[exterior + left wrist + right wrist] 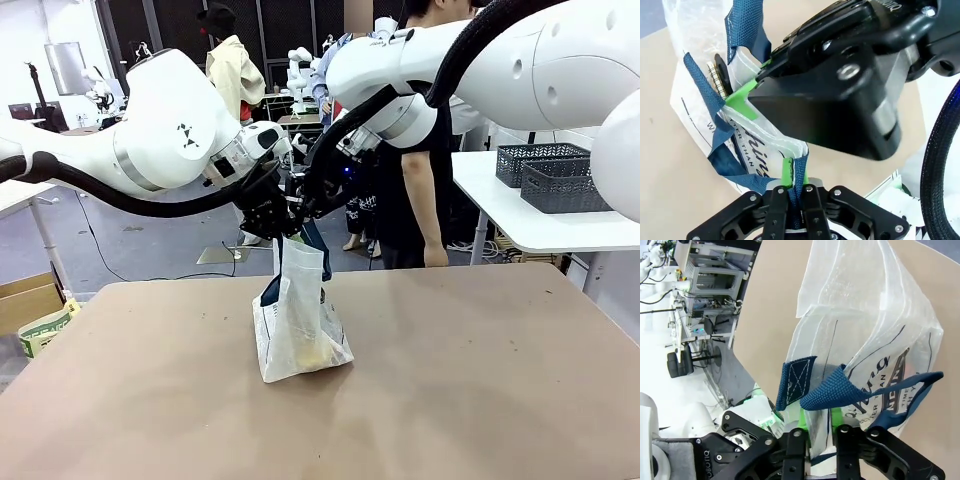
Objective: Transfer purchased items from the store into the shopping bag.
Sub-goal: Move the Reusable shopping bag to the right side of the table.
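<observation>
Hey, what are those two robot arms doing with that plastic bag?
Both arms meet over the shopping bag, which stands on the brown table. The left claw is pinched shut on a navy strap handle, and the right claw is opening at the bag's rim beside another strap, letting it go. Something yellowish lies at the bottom of the bag. A person stands beyond the table's far side.

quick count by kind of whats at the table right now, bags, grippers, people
shopping bag: 1
grippers: 2, the left gripper shut on one of the bag's navy handles and the right gripper opening at the bag's rim
person at the far side: 1
total: 4
</observation>
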Motion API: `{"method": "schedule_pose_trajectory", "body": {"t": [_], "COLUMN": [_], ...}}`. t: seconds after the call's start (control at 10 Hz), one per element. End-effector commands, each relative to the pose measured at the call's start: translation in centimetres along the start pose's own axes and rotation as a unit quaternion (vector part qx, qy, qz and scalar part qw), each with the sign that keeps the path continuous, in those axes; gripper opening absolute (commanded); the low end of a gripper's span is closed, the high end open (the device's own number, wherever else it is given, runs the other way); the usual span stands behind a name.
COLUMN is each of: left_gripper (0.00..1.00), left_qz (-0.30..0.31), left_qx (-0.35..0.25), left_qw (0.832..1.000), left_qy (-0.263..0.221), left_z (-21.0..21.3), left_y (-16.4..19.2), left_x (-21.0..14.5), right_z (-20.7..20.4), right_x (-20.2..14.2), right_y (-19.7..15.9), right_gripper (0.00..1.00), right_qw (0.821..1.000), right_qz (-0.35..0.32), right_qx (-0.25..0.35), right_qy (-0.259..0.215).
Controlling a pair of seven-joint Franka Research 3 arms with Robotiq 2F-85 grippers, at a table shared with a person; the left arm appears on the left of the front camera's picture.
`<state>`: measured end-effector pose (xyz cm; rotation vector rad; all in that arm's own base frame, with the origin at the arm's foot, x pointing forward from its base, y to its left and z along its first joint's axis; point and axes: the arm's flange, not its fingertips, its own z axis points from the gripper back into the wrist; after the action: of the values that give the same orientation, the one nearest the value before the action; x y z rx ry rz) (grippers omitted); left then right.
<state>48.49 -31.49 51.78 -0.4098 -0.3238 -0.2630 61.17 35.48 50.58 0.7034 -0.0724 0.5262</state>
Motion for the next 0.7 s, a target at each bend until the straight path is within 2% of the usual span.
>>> {"method": "schedule_pose_trajectory", "body": {"t": [0.0,0.1,0.3,0.6], "left_gripper": [0.00,0.00,0.00,0.00], "left_qz": [0.001,0.001,0.001,0.001], "left_qx": [-0.001,-0.001,-0.001,-0.001], "left_qw": [1.000,1.000,1.000,1.000], "left_qy": [-0.002,-0.002,-0.002,-0.002], "left_z": [0.1,0.1,0.1,0.1], "left_y": [0.0,0.0,0.0,0.0], "left_x": [0.0,0.0,0.0,0.0], "right_z": [0.9,1.5,3.1,6.5], "right_x": [-1.1,-1.5,-2.5,-4.8], "right_y": [-0.6,-0.8,-1.1,-1.4], "right_gripper": [0.84,1.00,1.00,1.00], "right_qw": [0.999,0.999,0.997,0.997], "right_qz": [0.002,-0.005,-0.003,-0.011], "right_qx": [0.030,0.031,0.048,0.019], "right_qy": [-0.021,-0.031,-0.055,-0.078]}}
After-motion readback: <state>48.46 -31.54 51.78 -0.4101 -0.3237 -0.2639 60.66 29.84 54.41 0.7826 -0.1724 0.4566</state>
